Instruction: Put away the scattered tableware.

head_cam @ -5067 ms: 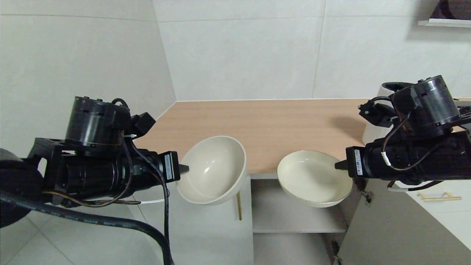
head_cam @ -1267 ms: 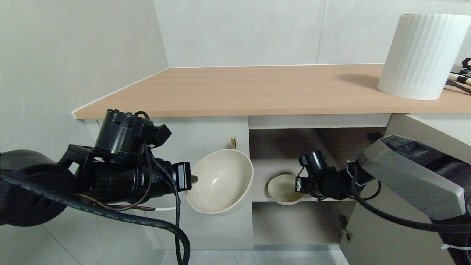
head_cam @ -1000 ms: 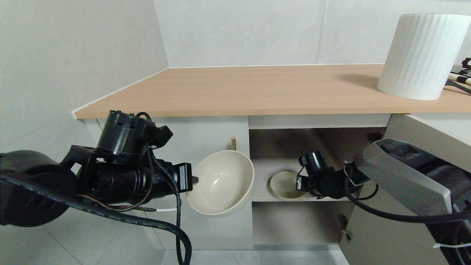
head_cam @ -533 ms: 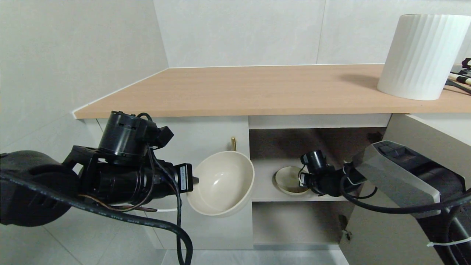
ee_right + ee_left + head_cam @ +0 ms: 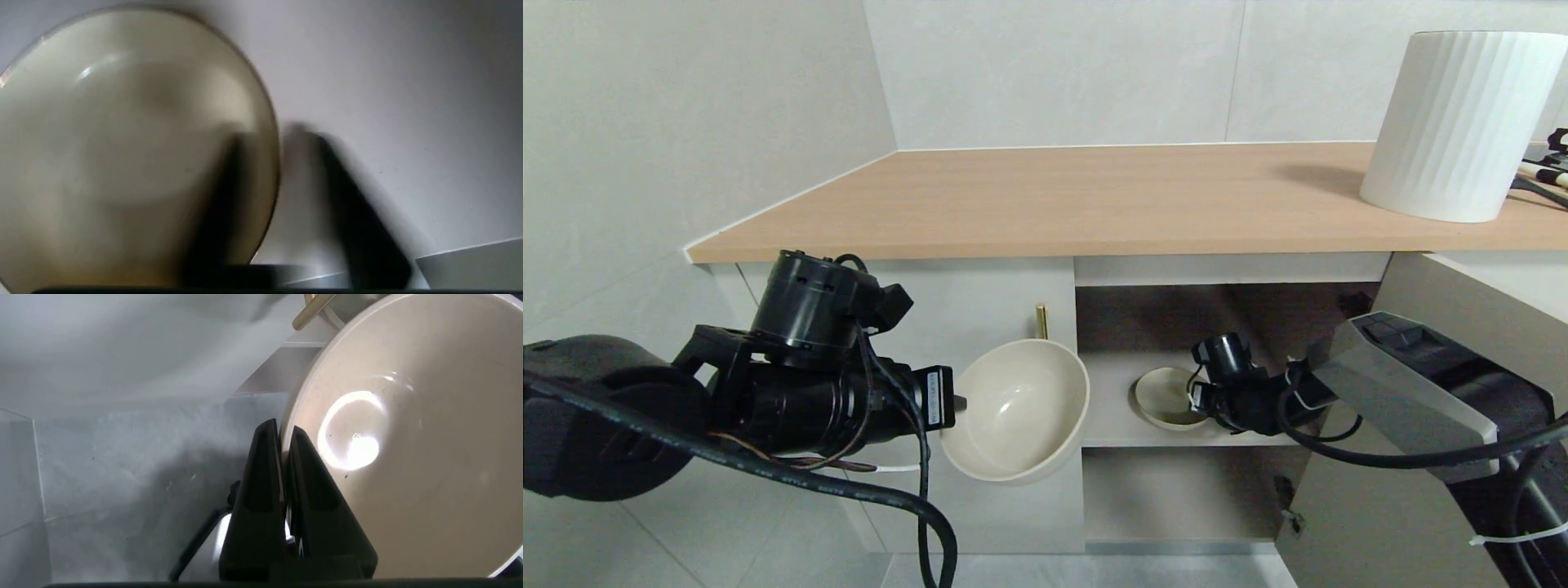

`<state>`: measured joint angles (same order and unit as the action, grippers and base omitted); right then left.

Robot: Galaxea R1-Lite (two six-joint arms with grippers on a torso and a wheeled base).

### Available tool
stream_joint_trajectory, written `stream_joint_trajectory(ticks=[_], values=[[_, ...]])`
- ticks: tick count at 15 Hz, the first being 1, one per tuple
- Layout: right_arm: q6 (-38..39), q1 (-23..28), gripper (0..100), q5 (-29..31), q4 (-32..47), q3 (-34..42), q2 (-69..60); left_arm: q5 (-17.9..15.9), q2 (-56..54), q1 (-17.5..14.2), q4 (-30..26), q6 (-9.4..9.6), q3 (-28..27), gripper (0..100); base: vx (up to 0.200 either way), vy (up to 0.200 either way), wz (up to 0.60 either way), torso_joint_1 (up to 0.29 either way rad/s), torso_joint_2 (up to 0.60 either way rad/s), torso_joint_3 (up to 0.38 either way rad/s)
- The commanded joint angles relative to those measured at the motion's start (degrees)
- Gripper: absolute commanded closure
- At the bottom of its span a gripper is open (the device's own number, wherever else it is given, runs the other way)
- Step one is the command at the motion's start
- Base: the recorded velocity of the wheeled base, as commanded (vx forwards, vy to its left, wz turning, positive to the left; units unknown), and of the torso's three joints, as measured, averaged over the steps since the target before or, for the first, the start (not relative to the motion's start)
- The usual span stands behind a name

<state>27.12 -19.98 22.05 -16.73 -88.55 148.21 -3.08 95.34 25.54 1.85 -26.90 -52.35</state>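
My left gripper (image 5: 960, 402) is shut on the rim of a deep cream bowl (image 5: 1017, 408), held in the air in front of the closed left cabinet door. In the left wrist view its fingers (image 5: 265, 469) pinch the wall of the bowl (image 5: 400, 441). A shallow cream plate (image 5: 1166, 396) lies on the upper shelf (image 5: 1111, 416) inside the open cabinet. My right gripper (image 5: 1201, 400) is at the plate's right edge. In the right wrist view, the right gripper (image 5: 274, 147) is open, its fingers (image 5: 351, 212) astride the rim of the plate (image 5: 139, 147).
A white ribbed container (image 5: 1462, 122) stands on the wooden countertop (image 5: 1054, 200) at the right, with utensils (image 5: 1543, 171) beside it. The open cabinet door (image 5: 1372, 531) hangs at the right. A gold handle (image 5: 1041, 320) sticks out beside the bowl. A lower shelf (image 5: 1176, 498) lies beneath.
The head camera has dropped to cabinet level. My right arm carried the plate into the cabinet and set it farther back on the shelf. The left arm drifted slightly right with the bowl.
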Motion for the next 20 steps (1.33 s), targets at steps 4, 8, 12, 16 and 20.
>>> stream_joint_trajectory(ticks=[4, 8, 12, 16, 20], values=[[0.7, -0.9, 0, -1.3, 0.1, 8.2, -8.8, -0.4, 6.0, 0.9, 0.0, -0.34, -0.9, 100, 0.0, 0.0, 0.0, 0.0, 0.0, 0.0], [0.2, -5.7, 0, -7.8, 0.6, 22.4, -23.8, -0.1, 13.1, 5.2, -1.3, -0.52, -1.0, 100, 0.0, 0.0, 0.0, 0.0, 0.0, 0.0], [0.2, -10.8, 0, -18.4, 6.3, 29.2, -35.7, 0.2, 18.2, 6.6, -1.8, -0.52, -1.0, 100, 0.0, 0.0, 0.0, 0.0, 0.0, 0.0], [-0.2, -15.0, 0, -28.5, 15.1, 29.8, -42.1, 7.1, 24.1, 8.2, -1.5, -0.52, -1.7, 100, 0.0, 0.0, 0.0, 0.0, 0.0, 0.0], [-5.2, -22.3, 0, -24.9, 18.5, 30.5, -36.9, 10.0, 22.2, 10.0, -1.5, -0.52, -1.5, 100, 0.0, 0.0, 0.0, 0.0, 0.0, 0.0]])
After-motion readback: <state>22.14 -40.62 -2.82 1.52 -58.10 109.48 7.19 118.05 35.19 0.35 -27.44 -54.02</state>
